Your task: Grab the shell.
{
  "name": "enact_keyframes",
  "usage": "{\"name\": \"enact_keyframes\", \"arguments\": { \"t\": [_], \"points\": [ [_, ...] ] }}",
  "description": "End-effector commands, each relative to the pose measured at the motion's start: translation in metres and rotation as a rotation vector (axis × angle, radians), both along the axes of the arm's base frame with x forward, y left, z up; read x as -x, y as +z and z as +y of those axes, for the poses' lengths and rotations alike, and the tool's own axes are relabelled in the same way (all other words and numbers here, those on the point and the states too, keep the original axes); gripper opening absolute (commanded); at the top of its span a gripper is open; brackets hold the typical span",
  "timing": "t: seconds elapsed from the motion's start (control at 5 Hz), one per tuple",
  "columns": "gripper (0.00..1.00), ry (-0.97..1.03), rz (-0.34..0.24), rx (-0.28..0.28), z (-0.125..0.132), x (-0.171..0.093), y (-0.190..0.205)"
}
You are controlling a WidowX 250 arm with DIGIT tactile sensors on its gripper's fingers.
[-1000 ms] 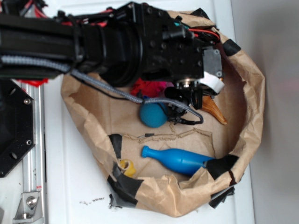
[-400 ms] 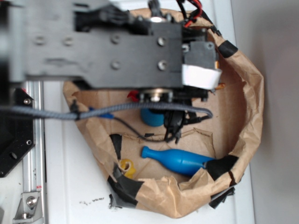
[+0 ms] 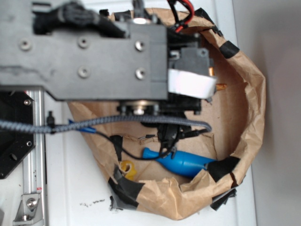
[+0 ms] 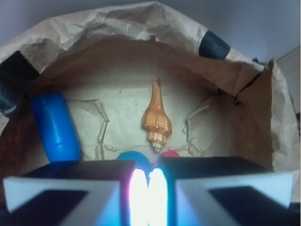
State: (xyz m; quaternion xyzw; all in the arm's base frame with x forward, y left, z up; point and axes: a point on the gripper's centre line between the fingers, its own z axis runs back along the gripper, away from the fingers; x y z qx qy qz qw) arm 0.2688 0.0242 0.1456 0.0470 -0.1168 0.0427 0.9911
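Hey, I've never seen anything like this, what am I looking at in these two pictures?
It is a robot arm working over a brown paper bag. One picture looks down from above; the dark arm blocks most of it. The other comes from a camera on the arm's wrist, looking past its fingers, which look closed with nothing between them. In the bag lie a tan spiral shell, a blue bottle and a small yellow ring. The shell lies untouched on the paper.

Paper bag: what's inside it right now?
Inside the paper bag: the shell lying flat, a blue bottle. Behind the pincer, blue and red slivers, mostly covered.
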Motion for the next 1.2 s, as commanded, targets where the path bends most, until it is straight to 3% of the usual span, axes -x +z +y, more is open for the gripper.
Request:
{"name": "enact_keyframes", "arguments": {
  "t": [0.0, 0.4, 0.6, 0.8, 1.0],
  "points": [
    [1.0, 0.061, -0.022, 0.017, 0.027, -0.011, -0.024],
    [1.0, 0.063, -0.07, 0.094, 0.026, -0.036, -0.061],
    [1.0, 0.044, -0.025, 0.135, 0.025, -0.051, -0.076],
    [1.0, 0.008, 0.07, 0.166, 0.023, -0.036, -0.099],
    [1.0, -0.012, 0.117, 0.126, 0.027, -0.019, -0.112]
  ]
}}
